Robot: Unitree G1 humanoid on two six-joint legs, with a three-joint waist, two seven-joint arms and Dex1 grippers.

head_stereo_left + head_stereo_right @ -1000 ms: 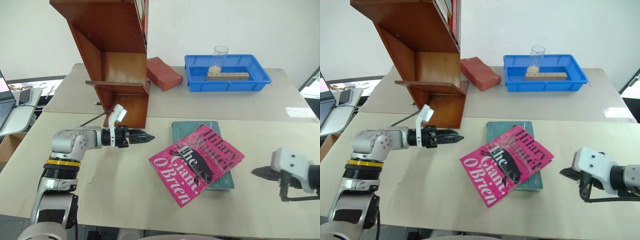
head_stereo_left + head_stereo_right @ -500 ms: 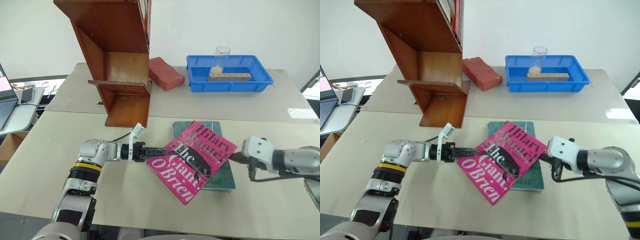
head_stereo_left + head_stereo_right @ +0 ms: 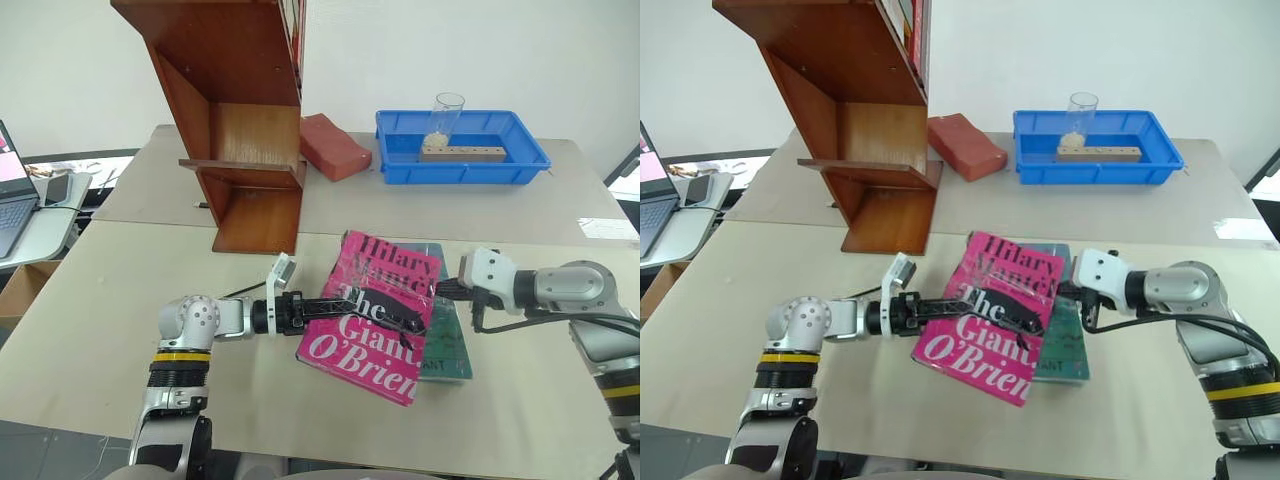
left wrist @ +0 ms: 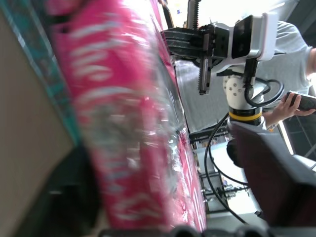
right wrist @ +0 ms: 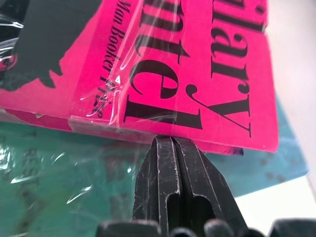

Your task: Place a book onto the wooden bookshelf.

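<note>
The pink book (image 3: 372, 322) lies askew, partly on a teal book (image 3: 447, 345), near the table's front. My left gripper (image 3: 345, 306) reaches in from the left, jaws astride the book's left edge. One finger lies over the cover and the other is underneath. In the left wrist view a gap shows between the book (image 4: 128, 123) and the outer finger (image 4: 276, 168). My right gripper (image 5: 174, 143) is shut, its tip against the book's right edge (image 5: 148, 129). The wooden bookshelf (image 3: 240, 120) stands at the back left.
Behind the books are a red brick (image 3: 335, 147) and a blue tray (image 3: 460, 171) with a glass (image 3: 447, 112) and a wooden block (image 3: 462, 153). Books (image 3: 297, 20) stand on the shelf's upper level. A laptop (image 3: 10, 200) sits off the table's left. A person (image 4: 296, 74) stands beyond the right arm.
My left gripper has moved right from near the shelf onto the book's left edge. My right gripper came in to the book's right edge. The book has turned, its lettering now nearly square to me.
</note>
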